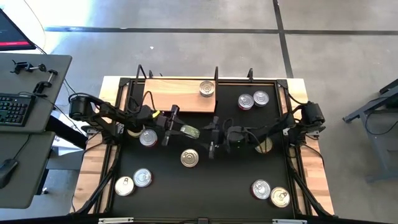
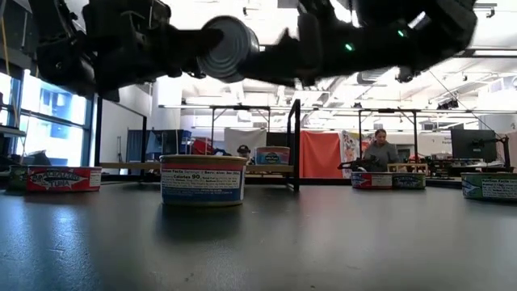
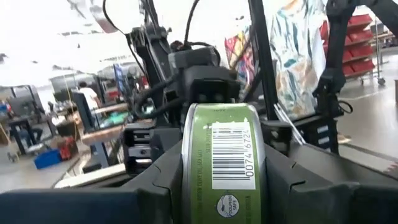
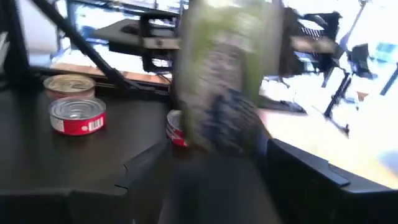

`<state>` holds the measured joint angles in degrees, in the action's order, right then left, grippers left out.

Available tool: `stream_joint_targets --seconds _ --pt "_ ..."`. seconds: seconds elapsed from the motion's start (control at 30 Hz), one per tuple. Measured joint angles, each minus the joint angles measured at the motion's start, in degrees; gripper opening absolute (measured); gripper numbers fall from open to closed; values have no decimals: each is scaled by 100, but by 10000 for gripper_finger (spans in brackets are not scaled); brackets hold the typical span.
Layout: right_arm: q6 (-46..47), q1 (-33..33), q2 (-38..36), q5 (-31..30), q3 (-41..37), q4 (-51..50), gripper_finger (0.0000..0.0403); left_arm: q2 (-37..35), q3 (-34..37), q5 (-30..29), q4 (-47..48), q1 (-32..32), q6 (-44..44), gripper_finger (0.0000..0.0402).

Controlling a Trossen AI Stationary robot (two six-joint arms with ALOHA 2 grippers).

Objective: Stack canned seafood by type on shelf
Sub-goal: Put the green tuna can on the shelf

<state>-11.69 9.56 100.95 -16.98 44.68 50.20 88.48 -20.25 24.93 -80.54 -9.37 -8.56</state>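
A green-sided can of seafood [image 1: 190, 130] hangs over the middle of the black mat, on edge, in my left gripper [image 1: 180, 129], which is shut on it. The left wrist view shows the can's barcode [image 3: 231, 155]. My right gripper [image 1: 213, 135] stands open just to the can's right, facing it. In the right wrist view the can [image 4: 224, 74] fills the space ahead of the fingers. The wooden shelf [image 1: 177, 102] lies at the far side with one can [image 1: 207, 88] resting flat on it. More cans lie flat on the mat, one [image 1: 189, 157] near the grippers. My left gripper pinches the green can by its two flat faces, one finger [image 3: 155, 186] on each side, right by the can's rim [image 3: 186, 174]. The fingers come about level from the table's left. The can stands on edge, its side wall toward the wrist, lifted clear of the mat.
Two cans [image 1: 253, 99] lie right of the shelf. Another can [image 1: 148, 138] lies under the left arm, two [image 1: 134, 181] at the near left, two [image 1: 270, 193] at the near right. A black frame [image 1: 216, 74] rises behind the shelf. A person [image 2: 380, 149] is far behind the table.
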Motion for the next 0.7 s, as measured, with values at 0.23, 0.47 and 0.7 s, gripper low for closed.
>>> stream_joint_targets --seconds 0.23,0.47,0.7 --pt "-631 283 -67 -1127 676 -937 210 -179 0 -9 -43 0 12 123" --pt "-667 538 -109 -1842 1359 -2386 120 -194 7 156 32 -3 -306 145" --pt "437 451 -110 -2098 2233 -5039 120 -190 -8 -99 824 -246 -90 182"
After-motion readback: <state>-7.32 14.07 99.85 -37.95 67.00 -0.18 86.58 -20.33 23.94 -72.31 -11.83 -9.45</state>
